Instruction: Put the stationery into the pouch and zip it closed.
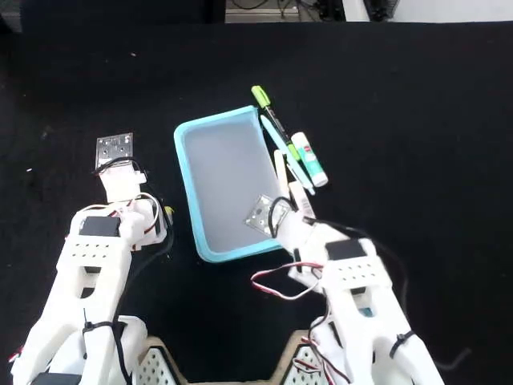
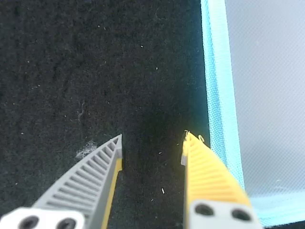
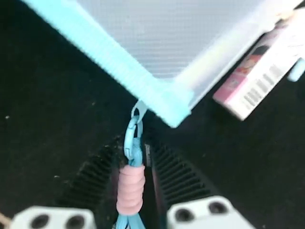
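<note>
The light-blue pouch (image 1: 228, 180) lies flat in the middle of the black table. Along its right side lie the stationery: a green highlighter (image 1: 262, 99), a blue pen (image 1: 282, 144), a glue stick (image 1: 309, 160) and a white eraser (image 1: 301, 200). My right gripper (image 1: 287, 237) is at the pouch's near right corner, shut on the zipper pull (image 3: 131, 187), a pink bead on a blue cord, held between the black fingers of the gripper (image 3: 135, 149). The left gripper (image 2: 152, 145) stands open over bare cloth, just beside the pouch's left edge (image 2: 217, 95), holding nothing.
A white and pink eraser (image 3: 255, 81) lies close to the pouch corner (image 3: 174, 107). Black cloth (image 1: 417, 104) stretches wide on the far side and to the right. Both arm bases (image 1: 224, 365) stand at the near edge.
</note>
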You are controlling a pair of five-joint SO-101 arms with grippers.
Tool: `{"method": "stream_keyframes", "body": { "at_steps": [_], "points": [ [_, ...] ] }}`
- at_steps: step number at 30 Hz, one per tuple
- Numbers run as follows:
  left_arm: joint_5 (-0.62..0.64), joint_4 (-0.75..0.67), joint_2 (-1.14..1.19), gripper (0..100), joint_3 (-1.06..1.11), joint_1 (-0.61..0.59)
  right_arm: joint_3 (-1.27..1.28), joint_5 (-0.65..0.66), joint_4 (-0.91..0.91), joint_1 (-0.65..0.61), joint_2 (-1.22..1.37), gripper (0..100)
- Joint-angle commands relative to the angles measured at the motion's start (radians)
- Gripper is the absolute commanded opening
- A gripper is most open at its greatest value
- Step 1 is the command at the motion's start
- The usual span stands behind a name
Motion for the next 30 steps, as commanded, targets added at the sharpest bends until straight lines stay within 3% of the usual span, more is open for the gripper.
{"method": "stream_keyframes", "body": {
  "at_steps": [1, 6, 14, 21, 30],
  "points": [
    [-0.002, -0.009, -0.008, 21, -0.01, -0.001, -0.157, -0.086, 0.094, 0.015, -0.031, 1.0],
    [-0.002, -0.012, -0.008, 21, -0.01, -0.001, -0.343, -0.17, 0.144, 0.015, -0.031, 1.0],
    [-0.002, -0.008, -0.012, 20, -0.01, -0.001, -0.53, -0.19, 0.147, 0.015, -0.03, 1.0],
    [0.003, -0.014, -0.014, 20, -0.021, -0.111, -0.707, -0.23, 0.147, -0.008, -0.03, 1.0],
    [0.008, -0.011, -0.014, 20, -0.039, -0.157, -0.843, -0.267, 0.141, -0.301, -0.03, 1.0]
  ]
}}
